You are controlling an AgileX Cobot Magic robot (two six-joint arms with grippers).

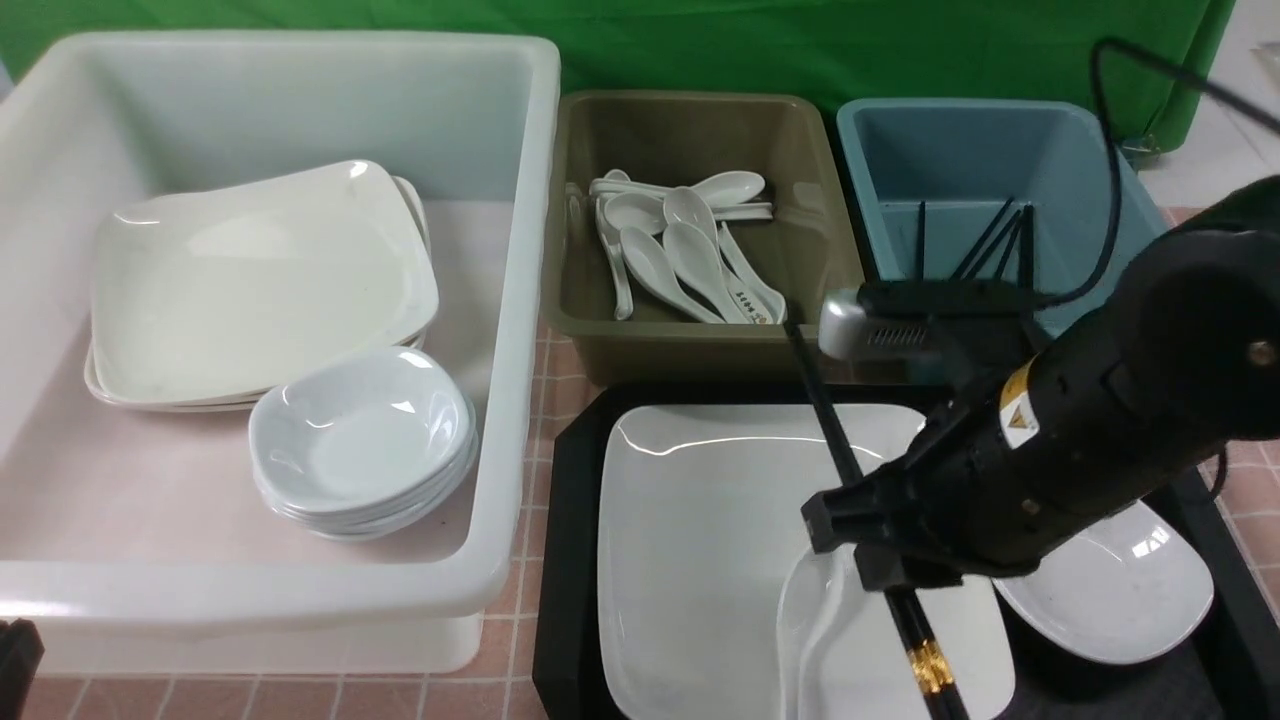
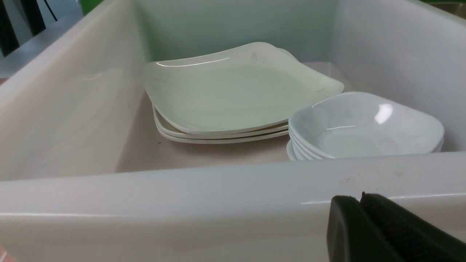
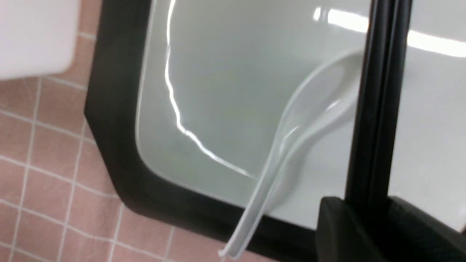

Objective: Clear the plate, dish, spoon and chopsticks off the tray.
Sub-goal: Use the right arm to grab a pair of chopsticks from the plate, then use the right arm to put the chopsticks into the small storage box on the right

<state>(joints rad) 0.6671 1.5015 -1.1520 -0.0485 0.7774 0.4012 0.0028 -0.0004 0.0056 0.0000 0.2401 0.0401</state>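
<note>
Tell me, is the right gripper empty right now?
No, the right gripper is shut on the chopsticks, which run between its fingers over the plate.

plate point(image 1: 700, 520), dish point(image 1: 1120, 590), spoon point(image 1: 810, 620): glossy white, smooth, sharp highlights. tray point(image 1: 565, 560): matt black plastic. chopsticks point(image 1: 825, 410): black, slight sheen. tub point(image 1: 500, 300) left of tray: smooth satin white plastic. tiles point(image 1: 500, 690): matt pink.

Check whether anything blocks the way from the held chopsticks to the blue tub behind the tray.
Nothing visible does. The right gripper holds the chopsticks over the plate, and the blue tub beyond the far rim of the tray is open-topped, with only other chopsticks leaning inside.
</note>
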